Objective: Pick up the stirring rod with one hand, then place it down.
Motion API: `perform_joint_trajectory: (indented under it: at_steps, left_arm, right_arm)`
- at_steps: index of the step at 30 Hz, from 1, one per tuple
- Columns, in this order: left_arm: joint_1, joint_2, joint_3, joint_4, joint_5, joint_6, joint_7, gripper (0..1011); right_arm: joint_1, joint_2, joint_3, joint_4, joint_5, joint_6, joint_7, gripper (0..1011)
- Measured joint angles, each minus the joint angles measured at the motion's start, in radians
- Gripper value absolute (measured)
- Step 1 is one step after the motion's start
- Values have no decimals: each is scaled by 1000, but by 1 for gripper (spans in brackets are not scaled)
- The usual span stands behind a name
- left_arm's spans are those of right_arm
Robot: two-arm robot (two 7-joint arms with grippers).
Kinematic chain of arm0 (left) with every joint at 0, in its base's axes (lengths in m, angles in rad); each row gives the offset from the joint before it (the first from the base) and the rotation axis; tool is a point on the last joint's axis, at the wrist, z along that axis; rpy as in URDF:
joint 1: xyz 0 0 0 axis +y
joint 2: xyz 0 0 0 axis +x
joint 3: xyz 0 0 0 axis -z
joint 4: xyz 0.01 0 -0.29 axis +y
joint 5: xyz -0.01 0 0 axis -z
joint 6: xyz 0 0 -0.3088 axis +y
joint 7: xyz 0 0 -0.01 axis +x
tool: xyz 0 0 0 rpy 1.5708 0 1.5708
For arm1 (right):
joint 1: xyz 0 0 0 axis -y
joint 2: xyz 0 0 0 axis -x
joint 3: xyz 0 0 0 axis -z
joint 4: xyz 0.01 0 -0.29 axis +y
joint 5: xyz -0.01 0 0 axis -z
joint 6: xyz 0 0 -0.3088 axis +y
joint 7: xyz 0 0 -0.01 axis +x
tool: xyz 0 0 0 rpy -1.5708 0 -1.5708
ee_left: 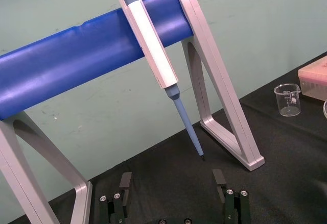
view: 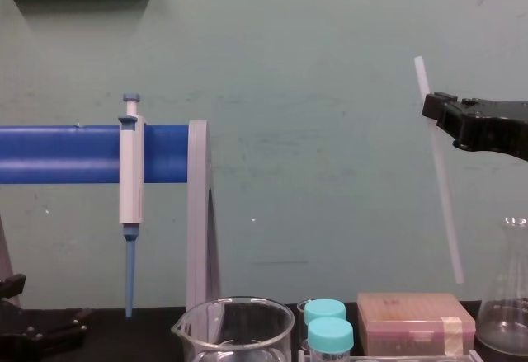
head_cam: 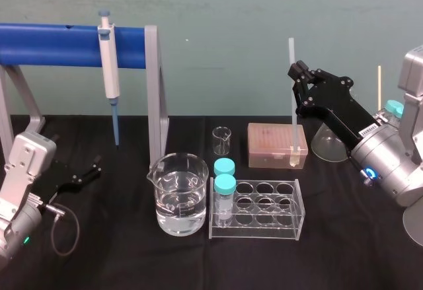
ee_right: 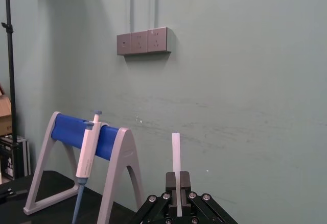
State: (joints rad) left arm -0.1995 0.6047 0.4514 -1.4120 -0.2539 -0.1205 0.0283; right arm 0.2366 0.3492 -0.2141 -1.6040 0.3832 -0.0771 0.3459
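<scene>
- Rod is hanging in the air, slightly tilted, with its lower end just above the pink box; my right gripper is clamping it near the top.
- I'm worrying about slip: the rod is looking smooth, translucent and pencil-thin, so the flat black jaws are gripping very little of it, and it could swing or drop.
- Going down, its tip could be catching the box or the conical glass flask beside it.
- Left gripper is sitting parked at the left, jaws apart.
</scene>
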Motion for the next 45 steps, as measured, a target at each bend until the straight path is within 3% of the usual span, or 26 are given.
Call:
perform_joint_trajectory:
  at_steps: [45]
  left_arm:
    - [0,0,0,0,0,0,0,1000]
  right_arm:
    - [-30,5,10,-35,-1,3,-3,46]
